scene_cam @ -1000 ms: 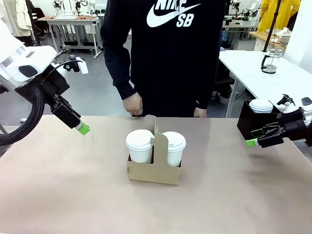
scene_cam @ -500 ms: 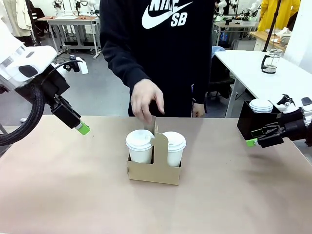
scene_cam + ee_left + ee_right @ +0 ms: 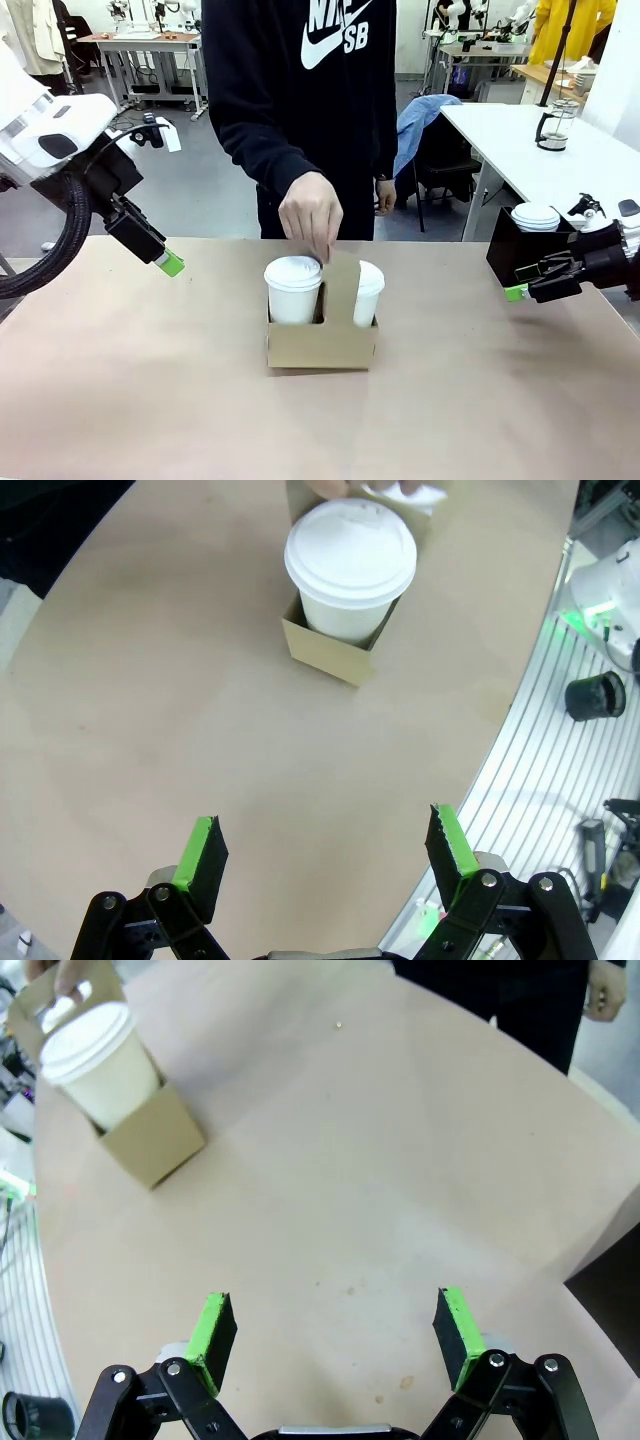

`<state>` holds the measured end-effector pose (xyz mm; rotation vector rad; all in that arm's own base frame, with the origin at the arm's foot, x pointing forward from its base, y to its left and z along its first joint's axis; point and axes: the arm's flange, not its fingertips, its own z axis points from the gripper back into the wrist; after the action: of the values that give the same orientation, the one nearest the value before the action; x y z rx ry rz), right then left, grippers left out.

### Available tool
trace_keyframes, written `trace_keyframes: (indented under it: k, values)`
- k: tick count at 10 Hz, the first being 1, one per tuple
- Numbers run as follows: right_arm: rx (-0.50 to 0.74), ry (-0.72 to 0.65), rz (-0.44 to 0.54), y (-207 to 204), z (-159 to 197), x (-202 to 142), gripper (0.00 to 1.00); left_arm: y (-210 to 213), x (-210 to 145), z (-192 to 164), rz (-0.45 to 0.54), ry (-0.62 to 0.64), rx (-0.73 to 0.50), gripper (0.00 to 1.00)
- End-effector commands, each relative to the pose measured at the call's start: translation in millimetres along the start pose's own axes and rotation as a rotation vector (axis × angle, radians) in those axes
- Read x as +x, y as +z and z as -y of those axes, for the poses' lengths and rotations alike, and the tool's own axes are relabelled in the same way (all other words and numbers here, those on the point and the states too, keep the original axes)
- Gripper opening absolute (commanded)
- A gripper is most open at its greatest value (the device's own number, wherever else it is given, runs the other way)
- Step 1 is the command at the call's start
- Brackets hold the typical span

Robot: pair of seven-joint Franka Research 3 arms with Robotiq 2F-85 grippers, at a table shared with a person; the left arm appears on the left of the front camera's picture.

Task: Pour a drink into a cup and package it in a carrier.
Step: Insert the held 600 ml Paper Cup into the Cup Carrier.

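A person's hand [image 3: 312,214] grips the handle of the carrier [image 3: 322,343] at mid-table, two lidded cups [image 3: 294,289] inside. The left gripper [image 3: 325,855] and right gripper [image 3: 335,1335] hover wide open, empty, well apart from it.

Pretty bright, even indoor light all round, looks like it's coming from overhead. Shadows are soft: just a faint dark patch on the tan table top [image 3: 150,400] hugging the base of the small brown cardboard cup carrier [image 3: 322,343]. No real glare, though the white dome lid [image 3: 350,552] in the left wrist view is close to blown out. The front view is sharp, with slight motion blur on the person's hand [image 3: 311,214]. Both wrist views have heavy fisheye bending, so the table edge curves hard.
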<state>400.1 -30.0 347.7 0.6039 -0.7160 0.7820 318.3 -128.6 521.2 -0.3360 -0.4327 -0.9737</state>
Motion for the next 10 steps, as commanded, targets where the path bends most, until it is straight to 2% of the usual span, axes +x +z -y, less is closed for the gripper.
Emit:
trace_keyframes:
  k: [1, 10]
  values:
    - [-0.015, 0.003, -0.007, 0.7, 1.2, 0.4, 1.00, -0.4, -2.1, -0.7, -0.008, -0.008, 0.001, 1.00]
    - [-0.015, 0.003, -0.007, 0.7, 1.2, 0.4, 1.00, -0.4, -2.1, -0.7, -0.008, -0.008, 0.001, 1.00]
